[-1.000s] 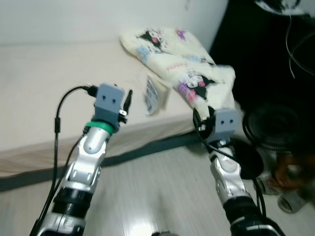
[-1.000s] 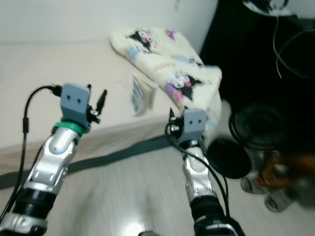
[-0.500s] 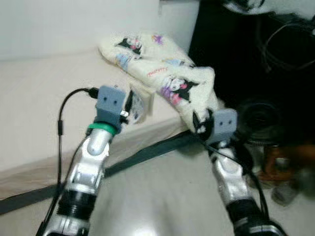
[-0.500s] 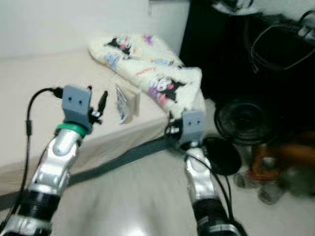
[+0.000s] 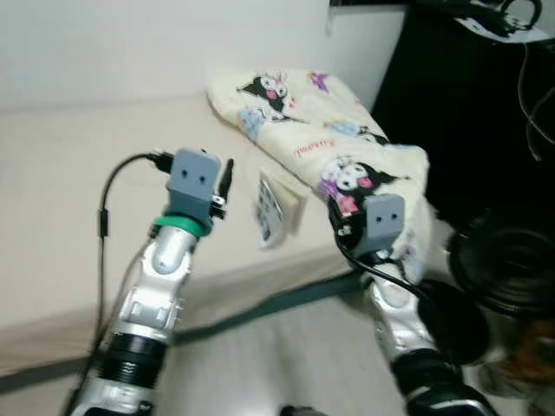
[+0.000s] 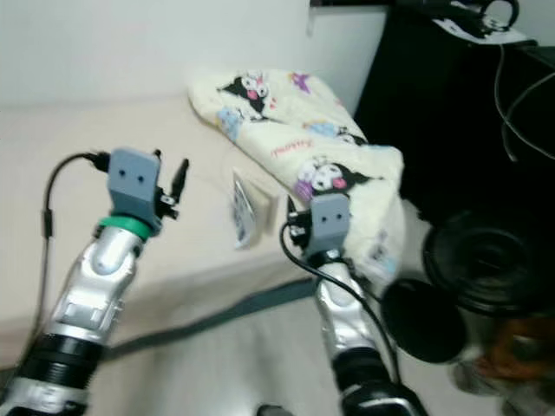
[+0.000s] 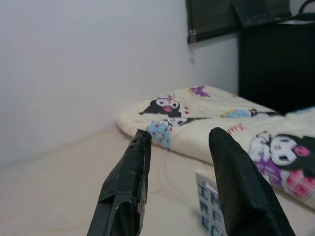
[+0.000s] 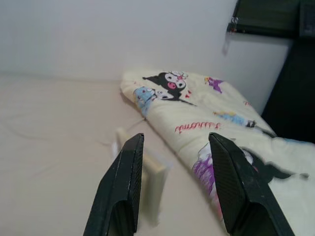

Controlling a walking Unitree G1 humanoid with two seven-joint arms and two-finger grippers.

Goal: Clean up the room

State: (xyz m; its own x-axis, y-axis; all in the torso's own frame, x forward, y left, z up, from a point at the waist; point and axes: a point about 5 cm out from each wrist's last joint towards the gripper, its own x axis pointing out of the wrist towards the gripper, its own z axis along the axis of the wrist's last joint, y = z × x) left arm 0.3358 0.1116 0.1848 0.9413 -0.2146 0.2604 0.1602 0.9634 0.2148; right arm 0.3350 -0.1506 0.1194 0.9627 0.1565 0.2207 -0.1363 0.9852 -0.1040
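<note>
Left eye view has swung since half a second ago, so the cartoon blanket (image 5: 321, 139) and small box (image 5: 276, 208) on the bed (image 5: 61, 173) sit further right. Left gripper (image 7: 179, 196) and right gripper (image 8: 174, 191) hover spread wide, holding nothing, same as before.

Both silver arms raised forward, left gripper (image 7: 177, 147) with fingers spread apart, right gripper (image 8: 174, 152) likewise parted, neither holding anything

Head and wrist cameras bedward
</note>
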